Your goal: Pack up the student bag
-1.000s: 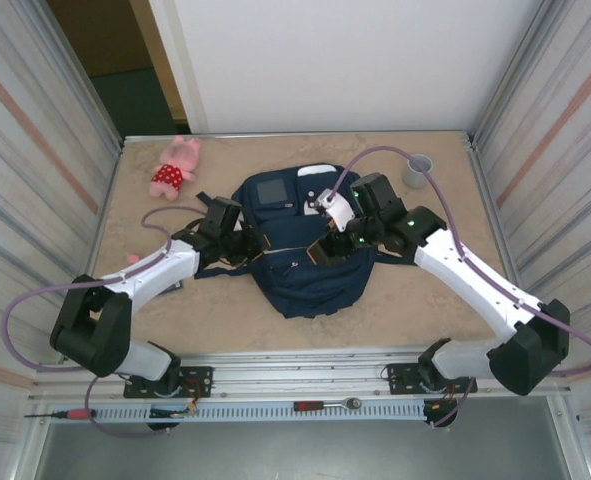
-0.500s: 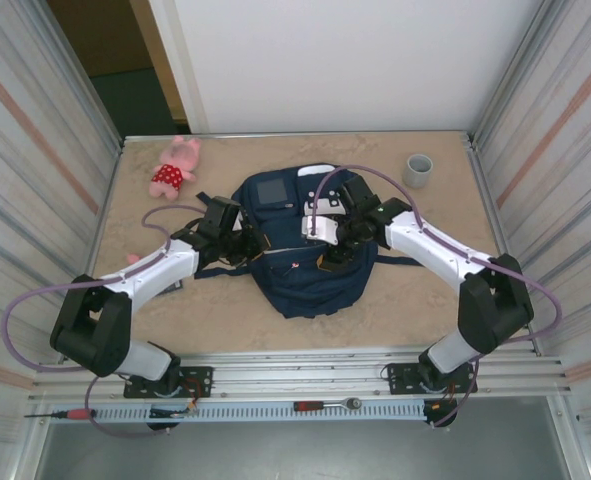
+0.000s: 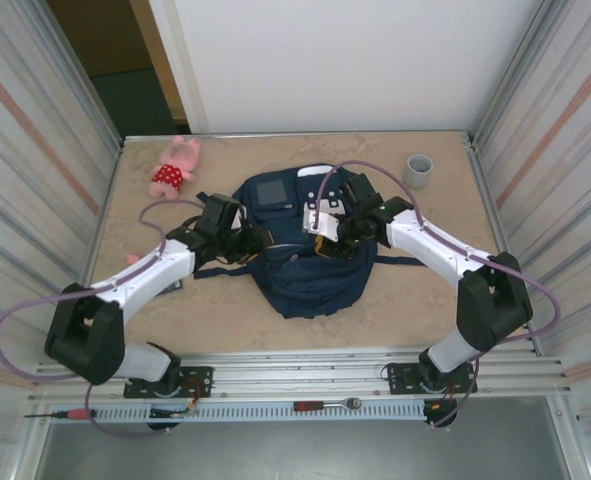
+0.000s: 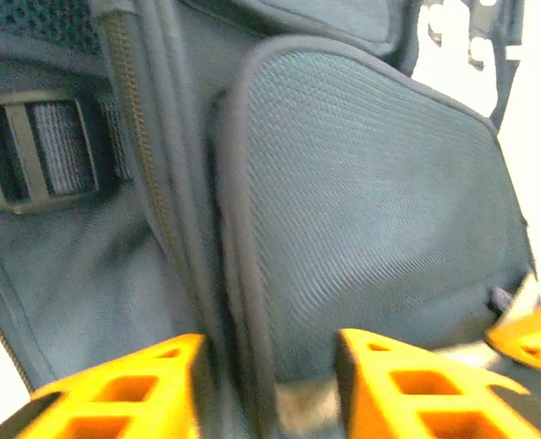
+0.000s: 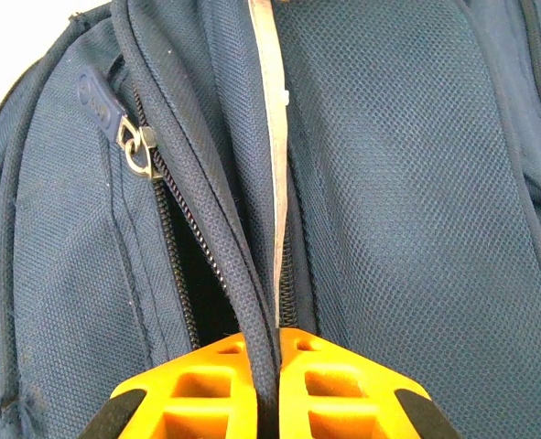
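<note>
The navy student bag [image 3: 305, 275] lies in the middle of the table, its grey square panel [image 3: 270, 191] toward the back. My right gripper [image 3: 324, 238] is shut on the piped edge of the bag's zipper opening [image 5: 252, 302], its orange fingers [image 5: 343, 384] pressed together on the fabric. The opening gapes dark to the left, with a metal zipper pull [image 5: 135, 146] above it. My left gripper [image 3: 259, 239] is at the bag's left side. Its orange fingers [image 4: 407, 393] stand apart, open, around a seam ridge beside a mesh pocket [image 4: 371, 210]. A strap buckle [image 4: 32, 151] shows at the left.
A pink plush toy [image 3: 175, 167] lies at the back left and a grey cup [image 3: 417, 170] at the back right. A red-handled screwdriver [image 3: 60, 412] and a ratchet [image 3: 327, 405] rest on the front rail. Metal walls close both sides.
My right gripper has stayed nearly in place over the bag's top, holding the zipper edge. My left arm has shifted slightly away from the bag.
</note>
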`<state>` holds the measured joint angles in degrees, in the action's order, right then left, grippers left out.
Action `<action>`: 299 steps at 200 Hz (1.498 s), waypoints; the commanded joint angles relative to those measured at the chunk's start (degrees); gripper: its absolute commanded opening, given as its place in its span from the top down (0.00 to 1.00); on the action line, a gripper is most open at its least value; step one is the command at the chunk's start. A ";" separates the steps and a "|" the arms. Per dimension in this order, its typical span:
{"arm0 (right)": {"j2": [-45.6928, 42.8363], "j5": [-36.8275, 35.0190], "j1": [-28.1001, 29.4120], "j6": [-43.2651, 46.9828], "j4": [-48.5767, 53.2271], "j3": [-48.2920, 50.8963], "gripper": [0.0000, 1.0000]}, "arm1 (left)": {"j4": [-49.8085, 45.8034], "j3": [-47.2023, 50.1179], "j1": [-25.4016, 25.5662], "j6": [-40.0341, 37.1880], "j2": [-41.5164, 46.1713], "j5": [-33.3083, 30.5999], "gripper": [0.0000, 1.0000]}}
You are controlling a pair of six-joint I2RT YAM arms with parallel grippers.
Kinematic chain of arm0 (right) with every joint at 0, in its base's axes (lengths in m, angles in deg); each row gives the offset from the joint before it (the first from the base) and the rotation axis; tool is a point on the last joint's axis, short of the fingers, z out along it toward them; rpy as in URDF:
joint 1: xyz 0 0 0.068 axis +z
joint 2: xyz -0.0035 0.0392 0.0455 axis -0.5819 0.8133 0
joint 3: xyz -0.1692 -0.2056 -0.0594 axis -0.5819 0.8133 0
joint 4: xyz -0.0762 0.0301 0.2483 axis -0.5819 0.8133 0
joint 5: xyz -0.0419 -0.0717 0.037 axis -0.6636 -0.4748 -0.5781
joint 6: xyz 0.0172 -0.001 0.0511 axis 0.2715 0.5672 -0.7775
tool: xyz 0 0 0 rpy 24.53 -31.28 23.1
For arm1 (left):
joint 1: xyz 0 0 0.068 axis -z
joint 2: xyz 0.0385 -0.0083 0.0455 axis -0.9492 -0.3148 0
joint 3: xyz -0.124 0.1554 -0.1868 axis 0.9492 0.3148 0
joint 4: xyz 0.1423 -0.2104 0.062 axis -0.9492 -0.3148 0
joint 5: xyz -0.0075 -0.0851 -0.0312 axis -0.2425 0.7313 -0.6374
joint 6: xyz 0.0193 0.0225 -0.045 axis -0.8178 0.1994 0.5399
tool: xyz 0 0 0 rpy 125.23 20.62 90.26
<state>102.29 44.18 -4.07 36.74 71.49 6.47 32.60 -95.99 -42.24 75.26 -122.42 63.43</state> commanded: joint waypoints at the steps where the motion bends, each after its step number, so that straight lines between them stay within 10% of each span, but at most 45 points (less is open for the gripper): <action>1: -1.68 7.13 -0.04 -4.23 -1.41 -1.40 1.00 | -4.66 -1.95 3.06 -5.33 9.06 -1.83 0.49; 49: -2.04 10.15 -1.51 -4.60 -0.75 -2.18 1.00 | -2.23 5.28 9.70 -11.46 18.11 -2.94 0.40; 112: -0.92 11.19 -1.71 -4.24 -0.24 -3.01 1.00 | 3.06 3.52 10.77 -17.61 8.53 0.55 0.38; 299: -0.57 11.79 -1.51 -5.82 1.06 -4.61 1.00 | 4.84 -0.78 14.36 -13.73 -0.65 -7.43 0.77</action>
<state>102.86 50.74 -6.54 32.72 72.11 4.59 37.49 -95.55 -27.69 60.70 -121.65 61.48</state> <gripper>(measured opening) 0.070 0.299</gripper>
